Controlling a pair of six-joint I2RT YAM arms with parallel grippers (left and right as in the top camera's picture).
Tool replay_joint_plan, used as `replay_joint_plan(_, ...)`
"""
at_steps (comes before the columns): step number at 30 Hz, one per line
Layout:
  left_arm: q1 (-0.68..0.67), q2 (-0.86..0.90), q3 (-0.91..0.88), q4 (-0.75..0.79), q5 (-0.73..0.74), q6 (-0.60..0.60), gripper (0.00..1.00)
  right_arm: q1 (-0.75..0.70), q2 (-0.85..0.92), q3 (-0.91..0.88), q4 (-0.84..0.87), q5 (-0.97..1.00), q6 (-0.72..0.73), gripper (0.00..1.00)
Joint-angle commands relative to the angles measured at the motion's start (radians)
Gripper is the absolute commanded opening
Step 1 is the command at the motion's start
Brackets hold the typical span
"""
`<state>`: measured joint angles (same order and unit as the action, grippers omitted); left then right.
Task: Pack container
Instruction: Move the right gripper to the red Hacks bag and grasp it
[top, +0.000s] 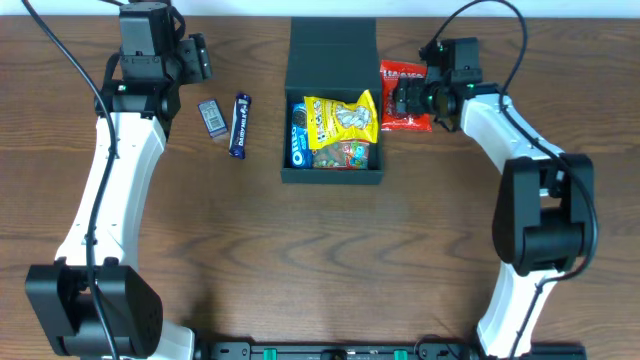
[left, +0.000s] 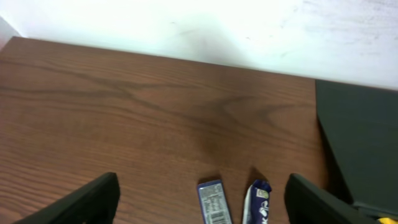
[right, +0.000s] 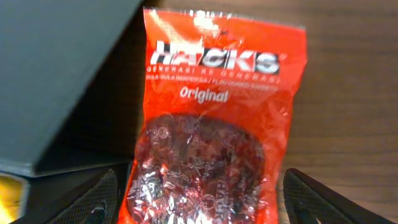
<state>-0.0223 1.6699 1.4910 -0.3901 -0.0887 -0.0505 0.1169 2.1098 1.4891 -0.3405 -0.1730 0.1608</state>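
The dark teal container (top: 332, 176) stands mid-table with its lid (top: 331, 48) hinged open toward the back. It holds a yellow packet (top: 343, 118), a blue Oreo packet (top: 299, 135) and a colourful packet (top: 346, 154). A red Hacks packet (top: 404, 122) lies just right of the box. My right gripper (top: 411, 97) is open over it, and in the right wrist view its fingers (right: 199, 186) straddle the red packet (right: 214, 118) beside the box (right: 56, 74). My left gripper (top: 197, 58) is open and empty at the far left.
A small blue bar (top: 211, 117) and a blue Dairy Milk bar (top: 240, 125) lie left of the box. Both show in the left wrist view, the bar (left: 213, 204) and the Dairy Milk bar (left: 257, 202) between the open fingers (left: 202, 179). The table's back edge meets a white wall.
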Motion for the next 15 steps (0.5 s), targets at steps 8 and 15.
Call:
replay_joint_plan(8,0.003,-0.008,0.024,-0.002,0.031,0.002,0.95,0.052,0.031,-0.005,0.000,0.138,0.030,0.78)
replay_joint_plan(15,0.003,-0.008,0.024,-0.002,0.031,0.002,0.95,0.055,0.051,-0.005,-0.001,0.173,0.029,0.66)
